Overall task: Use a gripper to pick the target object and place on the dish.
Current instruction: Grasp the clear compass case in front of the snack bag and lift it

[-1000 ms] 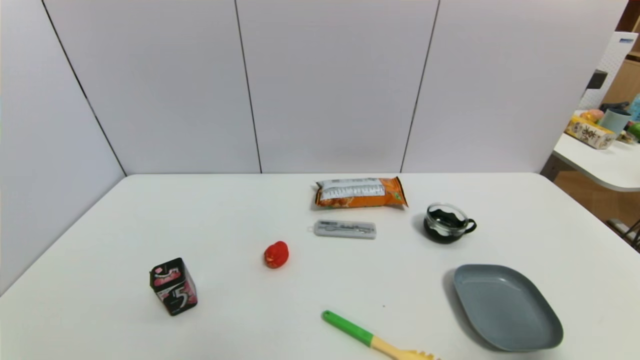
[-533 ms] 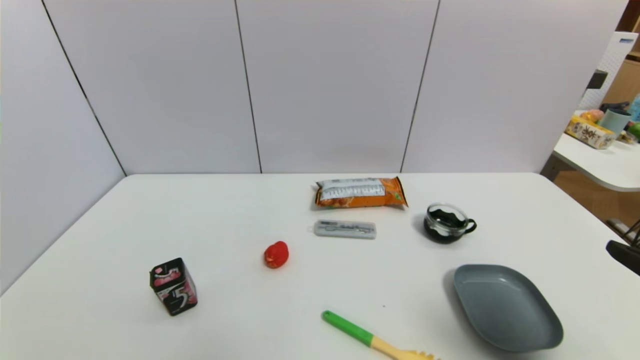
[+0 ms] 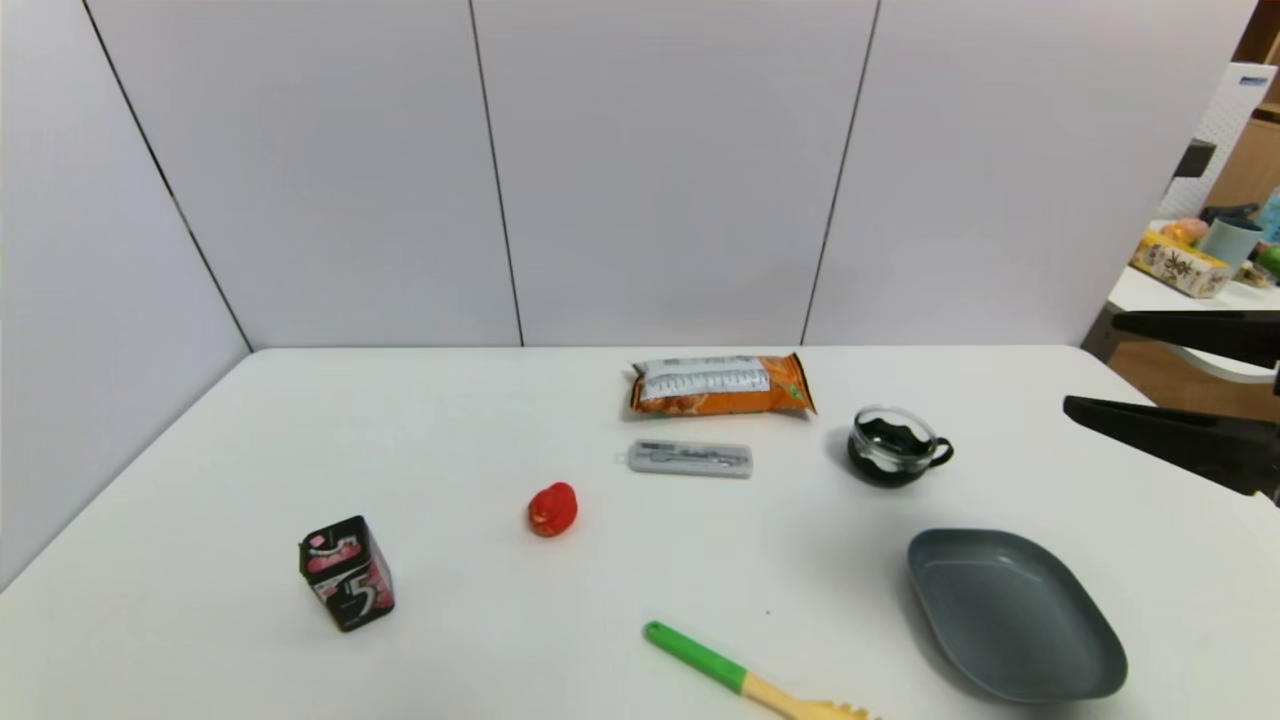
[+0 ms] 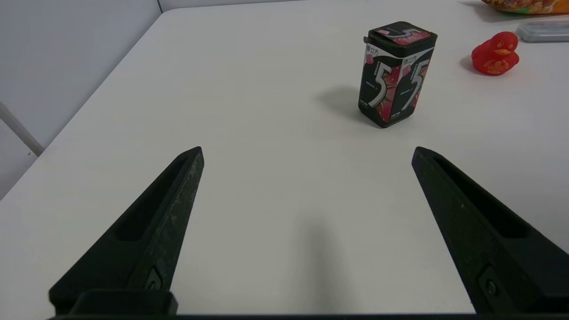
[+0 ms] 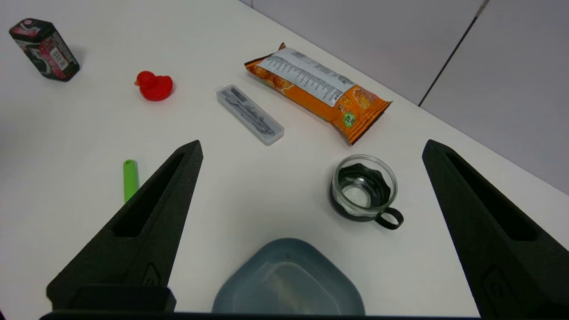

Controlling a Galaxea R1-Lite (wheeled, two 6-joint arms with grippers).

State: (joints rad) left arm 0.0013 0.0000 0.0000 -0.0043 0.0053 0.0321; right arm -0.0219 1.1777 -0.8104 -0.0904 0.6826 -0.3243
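The target object, a slim translucent grey case with metal utensils inside, lies flat mid-table in front of the orange snack bag. The grey-blue dish sits empty at the front right. My right gripper reaches in from the right edge, open and empty, hovering above the table to the right of the cup and well right of the case. My left gripper is open over bare table at the front left, out of the head view.
A black glass cup with handle stands between case and dish. A red toy duck, a black gum box and a green-and-yellow fork lie on the white table. Wall panels close the back and left.
My right gripper has come into the head view from the right edge, reaching farther over the table. Nothing on the table has moved.
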